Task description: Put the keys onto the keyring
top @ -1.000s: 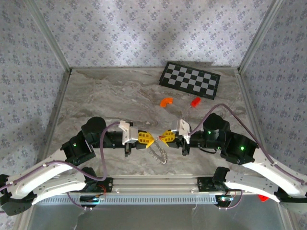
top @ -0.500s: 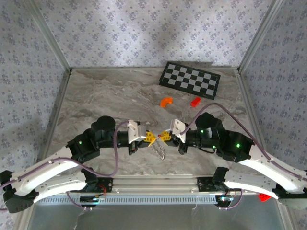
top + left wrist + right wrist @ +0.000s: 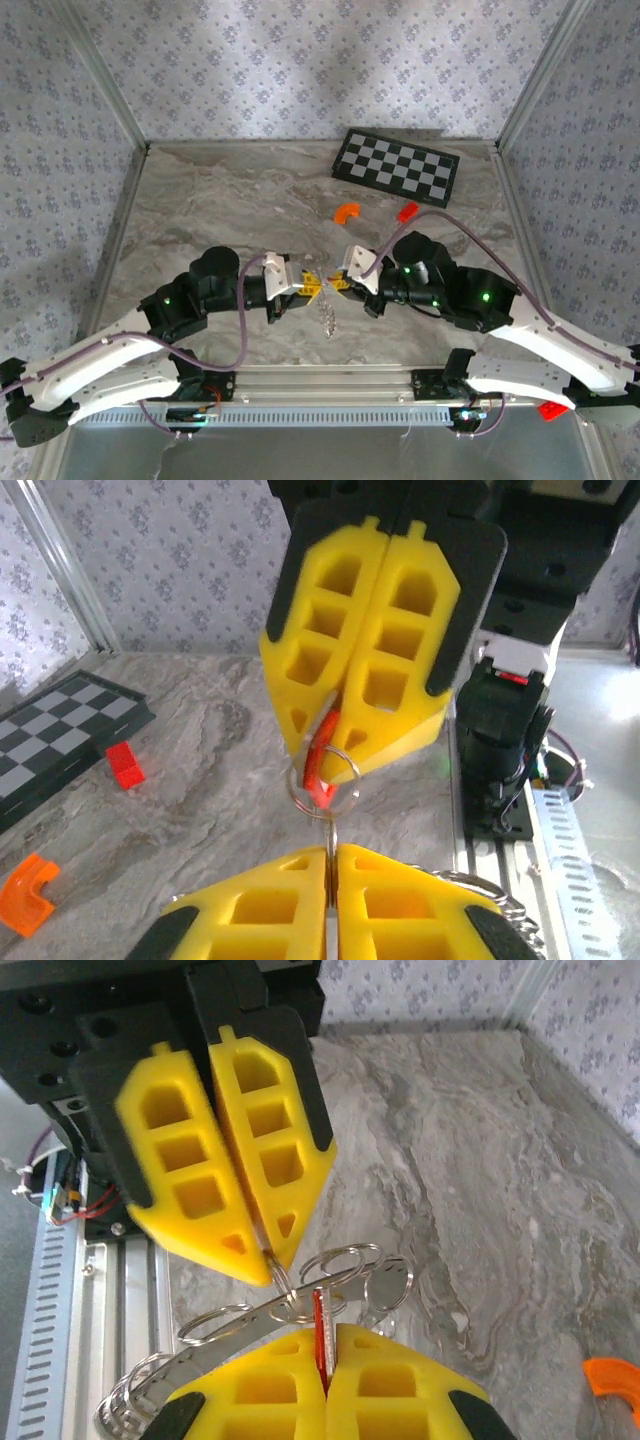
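— Here, what is gripped by the left gripper (image 3: 312, 289)?

— A thin wire loop of the keyring (image 3: 327, 318) is pinched between its yellow fingers, which are closed almost flush against each other. The other rings and a flat metal strip are seen hanging in a cluster just below the fingertips, over the marbled table (image 3: 220, 210). The cluster does not touch the surface.

— And the right gripper (image 3: 338, 284)?

— Its jaws are clamped tight on the red key (image 3: 320, 752), which is held edge-on between the pads. The two grippers are set tip to tip. The key's lower end is seen overlapping the small ring held at the left gripper's fingertips. Whether the key is threaded through that ring cannot be told.

— What else is pictured?

— An orange arc piece (image 3: 346, 212) and a red brick (image 3: 407, 212) are seen lying apart on the table, well beyond the right gripper's fingertips. A black-and-white checkered board (image 3: 396, 167) is laid farther out, near the back wall.
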`<control>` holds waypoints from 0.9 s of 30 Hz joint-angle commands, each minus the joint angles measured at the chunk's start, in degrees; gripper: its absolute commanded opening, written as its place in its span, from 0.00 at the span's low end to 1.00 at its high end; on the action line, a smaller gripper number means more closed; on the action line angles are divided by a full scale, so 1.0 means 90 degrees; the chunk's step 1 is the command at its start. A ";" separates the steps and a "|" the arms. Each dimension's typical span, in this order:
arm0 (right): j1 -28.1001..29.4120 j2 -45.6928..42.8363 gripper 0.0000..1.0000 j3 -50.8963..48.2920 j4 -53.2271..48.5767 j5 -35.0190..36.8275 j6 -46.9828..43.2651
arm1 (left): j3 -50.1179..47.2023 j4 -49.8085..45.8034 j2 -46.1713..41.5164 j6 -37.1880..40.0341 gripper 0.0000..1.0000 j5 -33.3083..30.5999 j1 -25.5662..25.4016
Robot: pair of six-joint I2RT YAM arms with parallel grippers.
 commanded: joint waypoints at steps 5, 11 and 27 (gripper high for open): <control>-0.0023 0.0529 0.00 0.0933 -0.0806 0.0533 -0.0041 | -0.0487 0.0259 -0.0317 -0.0433 0.32 -0.0581 -0.0005; -0.0525 0.1255 0.00 0.1548 -0.1403 0.0897 0.0090 | -0.0957 0.0428 -0.0897 -0.0641 0.43 -0.0864 -0.0007; -0.1572 0.3196 0.00 0.2946 -0.1758 0.0255 0.0629 | -0.1913 0.0417 -0.2229 -0.0982 1.00 -0.2225 -0.0004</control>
